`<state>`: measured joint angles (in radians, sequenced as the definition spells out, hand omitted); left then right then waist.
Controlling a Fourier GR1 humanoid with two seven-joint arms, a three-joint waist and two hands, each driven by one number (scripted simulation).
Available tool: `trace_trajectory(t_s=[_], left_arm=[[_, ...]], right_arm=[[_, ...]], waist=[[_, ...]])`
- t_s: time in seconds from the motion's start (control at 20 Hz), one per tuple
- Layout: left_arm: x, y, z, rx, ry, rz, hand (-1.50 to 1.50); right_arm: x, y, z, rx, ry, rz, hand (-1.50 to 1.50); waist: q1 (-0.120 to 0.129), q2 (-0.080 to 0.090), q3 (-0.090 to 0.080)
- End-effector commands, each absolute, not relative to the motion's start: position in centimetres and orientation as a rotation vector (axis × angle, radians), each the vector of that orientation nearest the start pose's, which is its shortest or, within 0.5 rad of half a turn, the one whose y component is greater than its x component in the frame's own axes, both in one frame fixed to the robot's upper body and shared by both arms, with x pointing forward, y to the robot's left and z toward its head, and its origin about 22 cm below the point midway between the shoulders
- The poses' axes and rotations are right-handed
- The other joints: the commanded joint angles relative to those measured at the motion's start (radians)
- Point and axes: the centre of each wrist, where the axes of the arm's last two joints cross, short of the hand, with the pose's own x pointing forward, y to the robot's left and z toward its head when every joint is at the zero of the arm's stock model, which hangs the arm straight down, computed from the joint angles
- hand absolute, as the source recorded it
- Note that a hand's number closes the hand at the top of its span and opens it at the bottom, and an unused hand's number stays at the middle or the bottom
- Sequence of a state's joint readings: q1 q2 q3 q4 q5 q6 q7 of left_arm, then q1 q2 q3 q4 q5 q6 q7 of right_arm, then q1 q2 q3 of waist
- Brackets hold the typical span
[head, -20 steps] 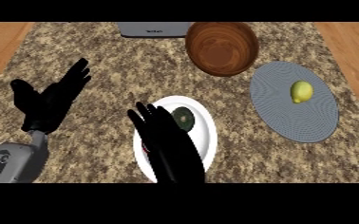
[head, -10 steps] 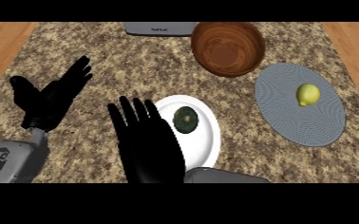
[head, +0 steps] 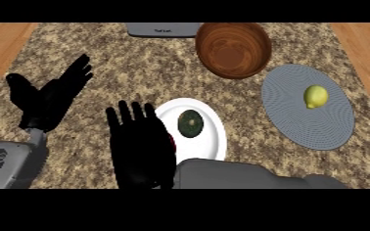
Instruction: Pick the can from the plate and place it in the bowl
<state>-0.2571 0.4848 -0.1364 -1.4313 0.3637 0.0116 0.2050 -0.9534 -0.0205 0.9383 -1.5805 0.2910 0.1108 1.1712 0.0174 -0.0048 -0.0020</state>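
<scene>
The can [head: 190,124] stands upright on the white plate [head: 211,146] in the middle of the counter; I see only a little of its red side. My right hand [head: 141,147] is open with straight fingers, over the can, covering most of it and the plate's left rim. The brown wooden bowl [head: 233,49] sits behind the plate, to the right. My left hand [head: 51,100] rests open at the left side of the view.
A grey round plate [head: 303,125] with a yellow lemon [head: 315,97] lies at the right. A grey appliance [head: 162,29] stands at the counter's back edge. My right forearm [head: 239,173] crosses the lower edge below the white plate.
My right hand has slid left to the plate's left side, still over the can, and back toward the lower edge, and its grey forearm has come into view. The left hand has stayed put.
</scene>
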Motion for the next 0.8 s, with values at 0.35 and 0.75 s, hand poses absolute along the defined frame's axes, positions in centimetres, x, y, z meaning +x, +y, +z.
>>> trace_trajectory(t_s=[0.35,0.75], left_arm=[[29.5,28.6,6.0,0.007,-1.412,-0.227,0.0],[29.7,29.0,7.3,0.017,-1.426,-0.226,0.0]], right_arm=[[21.9,5.9,14.9,-0.651,-1.063,1.441,-1.5],[23.3,6.3,15.4,-0.669,-1.046,1.434,-1.5]], waist=[[0.0,-0.001,0.001],[-0.002,0.001,0.001]])
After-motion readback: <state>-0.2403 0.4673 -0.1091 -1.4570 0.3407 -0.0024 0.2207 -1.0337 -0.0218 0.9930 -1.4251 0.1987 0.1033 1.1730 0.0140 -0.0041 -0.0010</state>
